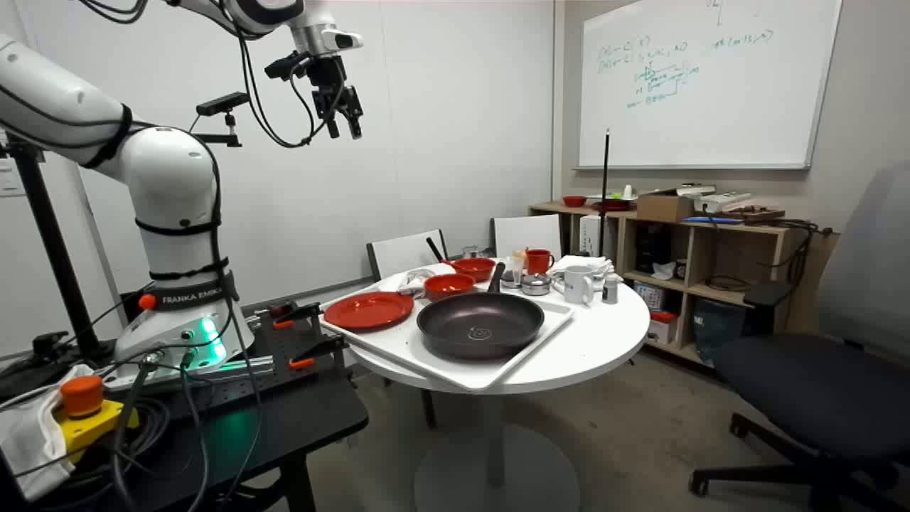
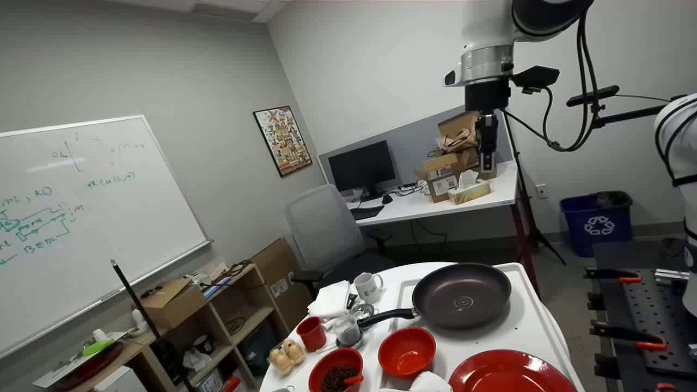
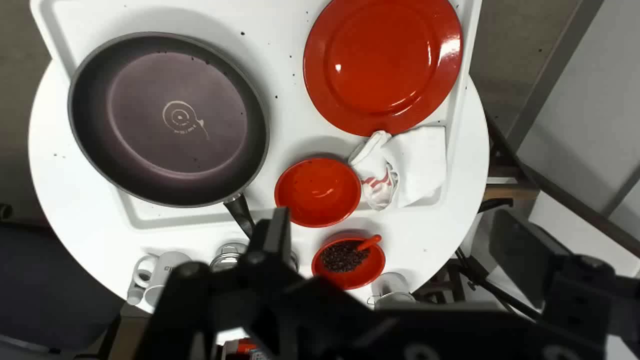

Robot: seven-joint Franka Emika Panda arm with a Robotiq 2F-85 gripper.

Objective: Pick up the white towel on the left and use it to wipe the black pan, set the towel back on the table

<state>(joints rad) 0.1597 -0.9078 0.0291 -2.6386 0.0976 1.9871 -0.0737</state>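
The white towel (image 3: 417, 162) lies crumpled on the white tray, between the red plate and the red bowl, with a red-marked fold. It also shows partly in both exterior views (image 1: 419, 279) (image 2: 430, 383). The black pan (image 3: 175, 110) sits upright on the tray, its handle toward the cups; both exterior views show it (image 1: 480, 327) (image 2: 463, 299). The tray rests on the round white table (image 1: 615, 341). My gripper (image 1: 345, 134) is high above the table, pointing down. Its fingers are wide apart and empty in the wrist view (image 3: 392, 222). It touches nothing.
The red plate (image 3: 382, 60) and red bowl (image 3: 317, 192) flank the towel. Another red bowl (image 3: 367, 272) holds dark beans and a red spoon. A white mug (image 1: 578, 284), red cup (image 2: 311, 333), eggs (image 2: 286, 356) and white napkins (image 2: 329, 299) stand beyond the tray (image 1: 469, 373).
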